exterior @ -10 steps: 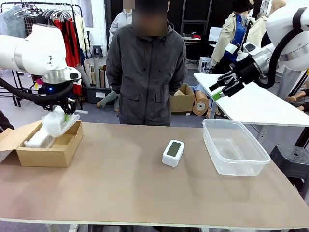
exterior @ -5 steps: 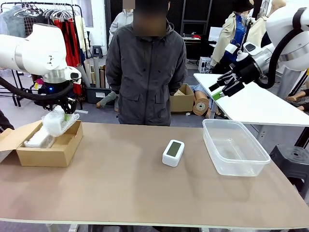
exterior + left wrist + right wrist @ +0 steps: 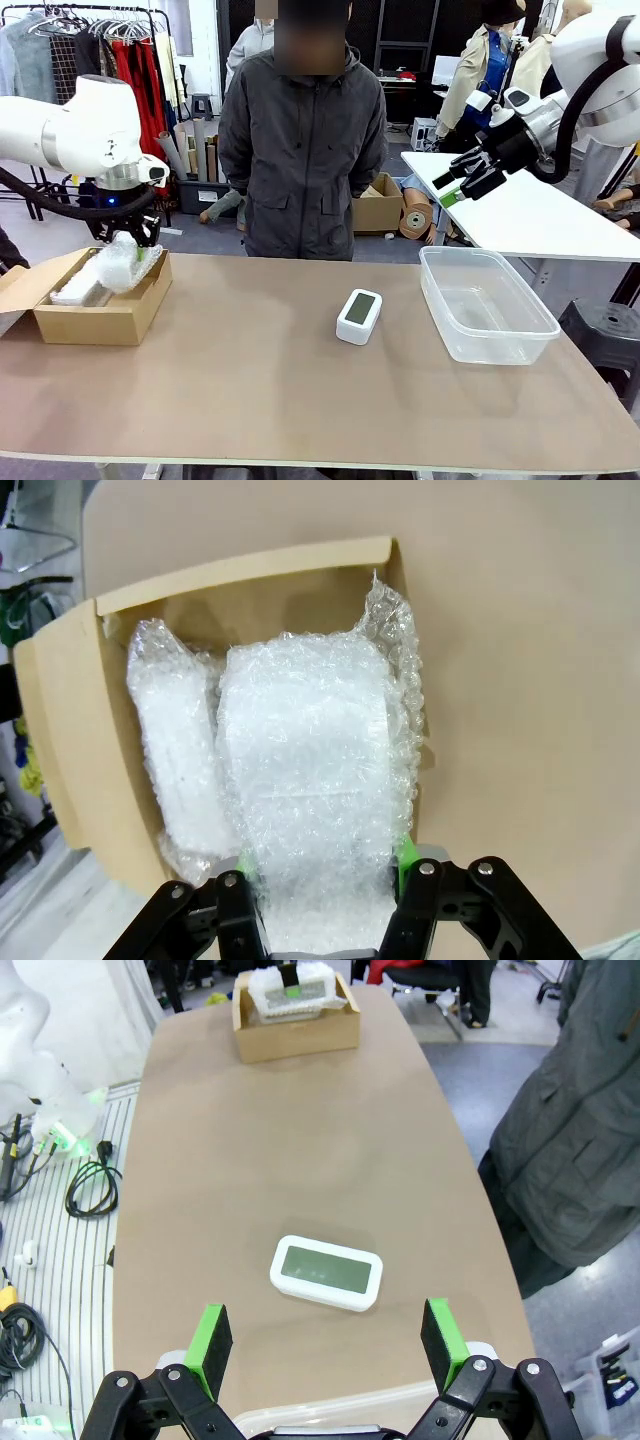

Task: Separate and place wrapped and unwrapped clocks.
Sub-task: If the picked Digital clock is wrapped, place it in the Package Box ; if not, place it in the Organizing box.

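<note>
Clutching a wrapped clock (image 3: 305, 770), left gripper (image 3: 322, 860) hangs over the box (image 3: 100, 320) beside another bundle (image 3: 175, 750); right gripper (image 3: 325, 1332) gapes.

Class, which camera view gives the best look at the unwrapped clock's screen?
The right wrist view: the unwrapped clock lies below the camera, screen facing up, large. The front view shows it smaller, at a slant.

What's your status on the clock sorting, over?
Left hand shut on wrapped clock over cardboard box, beside second wrapped clock. Right hand open, raised. Bare clock on table.
</note>
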`<state>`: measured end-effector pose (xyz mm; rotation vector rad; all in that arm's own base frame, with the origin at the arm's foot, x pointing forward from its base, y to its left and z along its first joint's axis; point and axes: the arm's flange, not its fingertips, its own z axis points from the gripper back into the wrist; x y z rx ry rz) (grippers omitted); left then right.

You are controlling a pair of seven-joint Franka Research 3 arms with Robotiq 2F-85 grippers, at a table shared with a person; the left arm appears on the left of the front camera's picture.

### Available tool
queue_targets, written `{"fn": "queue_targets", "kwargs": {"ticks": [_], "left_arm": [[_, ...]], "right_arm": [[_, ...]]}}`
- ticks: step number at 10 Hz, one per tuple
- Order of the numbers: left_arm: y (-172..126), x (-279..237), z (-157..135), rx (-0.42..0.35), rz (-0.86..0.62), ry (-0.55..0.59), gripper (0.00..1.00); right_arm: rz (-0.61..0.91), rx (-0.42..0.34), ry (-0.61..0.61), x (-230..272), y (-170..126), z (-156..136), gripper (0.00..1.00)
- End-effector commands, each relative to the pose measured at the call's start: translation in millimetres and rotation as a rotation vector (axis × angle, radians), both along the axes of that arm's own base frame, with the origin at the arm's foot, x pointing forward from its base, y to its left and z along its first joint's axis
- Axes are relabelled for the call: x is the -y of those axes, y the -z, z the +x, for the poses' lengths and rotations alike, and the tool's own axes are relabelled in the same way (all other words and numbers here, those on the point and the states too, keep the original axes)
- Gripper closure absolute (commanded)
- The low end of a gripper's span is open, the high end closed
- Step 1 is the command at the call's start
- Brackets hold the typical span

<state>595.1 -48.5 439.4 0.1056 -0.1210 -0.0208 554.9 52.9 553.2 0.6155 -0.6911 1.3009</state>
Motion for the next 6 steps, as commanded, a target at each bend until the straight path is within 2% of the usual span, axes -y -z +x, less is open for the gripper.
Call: {"fn": "queue_targets", "kwargs": {"ticks": [1, 6], "left_arm": [[6.4, -6.6, 4.8, 0.044, 0.030, -0.085, 1.00], [36.7, -1.7, 13.9, 0.004, 0.026, -0.077, 1.00]], "right_arm": [[-0.001, 0.007, 0.002, -0.4, -1.9, 0.3, 0.00], [-0.001, 0.007, 0.002, -0.4, -1.9, 0.3, 0.00]]}}
